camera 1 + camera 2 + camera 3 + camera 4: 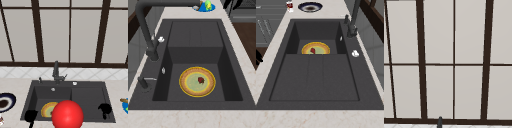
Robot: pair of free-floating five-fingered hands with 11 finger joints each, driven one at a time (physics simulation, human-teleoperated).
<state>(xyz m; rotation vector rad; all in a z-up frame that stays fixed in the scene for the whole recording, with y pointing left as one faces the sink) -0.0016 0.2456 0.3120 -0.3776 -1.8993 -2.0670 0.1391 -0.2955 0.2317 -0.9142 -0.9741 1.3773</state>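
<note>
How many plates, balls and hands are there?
Plates: 3 — yellow plate in the sink, dark plate on the left counter, blue plate on the right counter
Balls: 1 — red ball
Hands: 2 — left hand, right hand
Total: 6

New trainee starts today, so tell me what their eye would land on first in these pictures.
First the big red ball at the sink's front edge, between the left hand and right hand. Next, the yellow-rimmed plate with a red bit on it, lying in the dark sink basin, near the faucet.
</note>
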